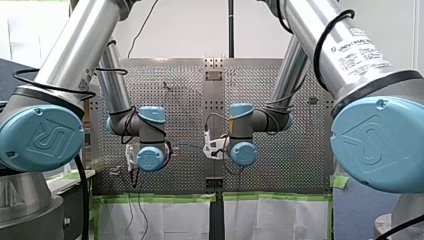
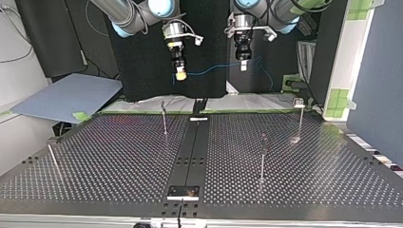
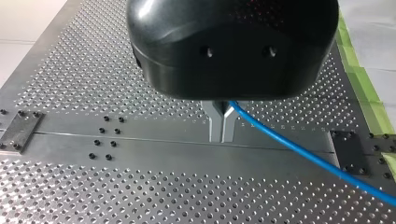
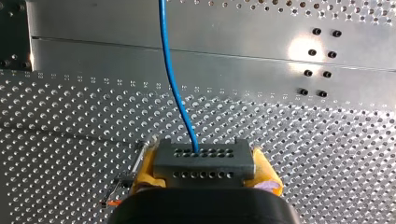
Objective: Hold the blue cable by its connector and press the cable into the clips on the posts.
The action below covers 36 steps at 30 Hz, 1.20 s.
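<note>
Now the blue cable (image 2: 209, 70) hangs in the air between the two end effectors, high over the far edge of the tabletop (image 2: 119, 156). It runs sideways across the top view and dips a little in the middle. It is thin and hard to see against the dark cloth behind it.

My right end effector (image 2: 180, 73) squeezes the grey connector (image 4: 203, 161) between its yellow pads (image 4: 145, 167). The cable comes out of the connector's front and points straight away from that end effector until the view cuts it off.

My left end effector (image 3: 222, 126) has its metal fingers (image 3: 215, 122) pinched tight on the cable. Its big black body hides where the fingers begin. From there the cable slants off to one side and leaves the view.

Thin posts (image 2: 164, 121) stand upright on the tabletop, well below the cable. Their clips are too small to make out.
</note>
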Each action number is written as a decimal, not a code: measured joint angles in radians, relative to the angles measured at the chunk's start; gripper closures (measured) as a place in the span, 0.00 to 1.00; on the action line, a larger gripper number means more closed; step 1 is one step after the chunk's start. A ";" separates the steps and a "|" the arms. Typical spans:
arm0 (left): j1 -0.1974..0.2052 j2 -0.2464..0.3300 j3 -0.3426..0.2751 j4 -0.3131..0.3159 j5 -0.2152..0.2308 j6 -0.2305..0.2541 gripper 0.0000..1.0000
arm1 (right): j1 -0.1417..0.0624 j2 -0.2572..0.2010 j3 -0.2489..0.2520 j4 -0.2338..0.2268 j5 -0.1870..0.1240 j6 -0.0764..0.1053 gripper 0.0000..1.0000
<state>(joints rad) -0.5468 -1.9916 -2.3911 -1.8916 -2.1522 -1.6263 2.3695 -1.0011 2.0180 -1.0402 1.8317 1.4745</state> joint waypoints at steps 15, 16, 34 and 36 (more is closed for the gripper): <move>-0.001 0.000 0.000 0.000 0.001 0.005 1.00 | -0.003 0.077 -0.018 0.032 0.003 -0.003 1.00; -0.001 0.000 0.000 0.000 0.001 0.005 1.00 | -0.003 0.079 -0.018 0.032 0.003 -0.003 1.00; 0.059 -0.063 -0.001 -0.049 -0.031 0.066 1.00 | -0.003 0.081 -0.018 0.032 0.003 -0.003 1.00; 0.068 -0.082 -0.001 -0.052 -0.032 0.077 1.00 | -0.003 0.081 -0.018 0.032 0.003 -0.003 1.00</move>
<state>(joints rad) -0.4785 -2.0734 -2.3925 -1.9440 -2.1841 -1.5492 2.3663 -0.9198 1.9997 -1.0079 1.8348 1.4714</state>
